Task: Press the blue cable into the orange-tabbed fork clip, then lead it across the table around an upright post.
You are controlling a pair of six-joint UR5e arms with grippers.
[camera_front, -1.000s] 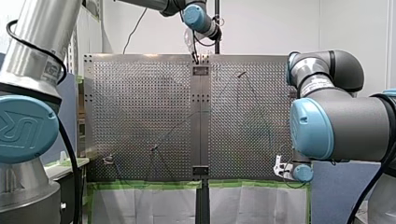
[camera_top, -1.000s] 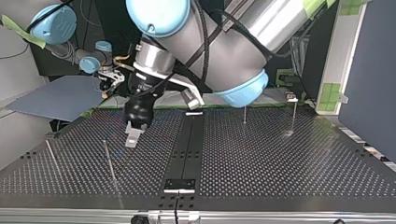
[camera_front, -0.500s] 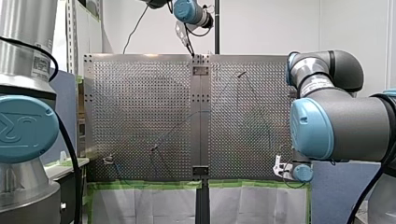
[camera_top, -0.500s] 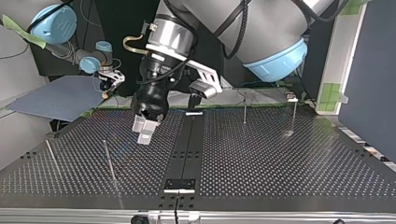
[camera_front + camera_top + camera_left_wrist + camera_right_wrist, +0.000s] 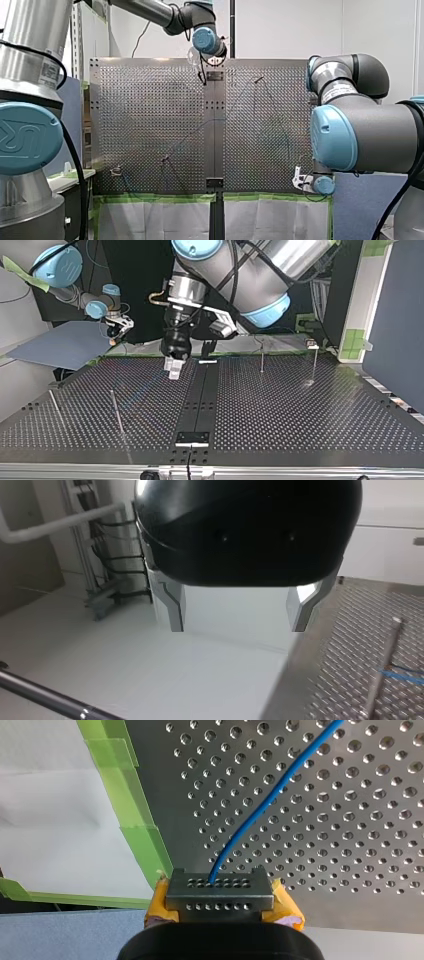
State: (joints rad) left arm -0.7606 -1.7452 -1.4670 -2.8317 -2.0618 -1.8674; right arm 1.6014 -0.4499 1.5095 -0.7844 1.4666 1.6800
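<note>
Perforated metal table (image 5: 300,410) bears thin upright metal posts (image 5: 261,361); our left gripper (image 5: 237,625) gapes empty, our right gripper (image 5: 220,886) clamps a perforated metal block with the blue cable (image 5: 274,792) at its edge.

My left arm's black, metal-fingered gripper (image 5: 239,625) is hanging tips-down, its jaws standing wide apart. My right arm's yellow-padded black gripper (image 5: 220,892) is gripping a perforated metal block, its jaws held apart by it, a thin blue cable (image 5: 270,795) running out ahead of its tips.
</note>
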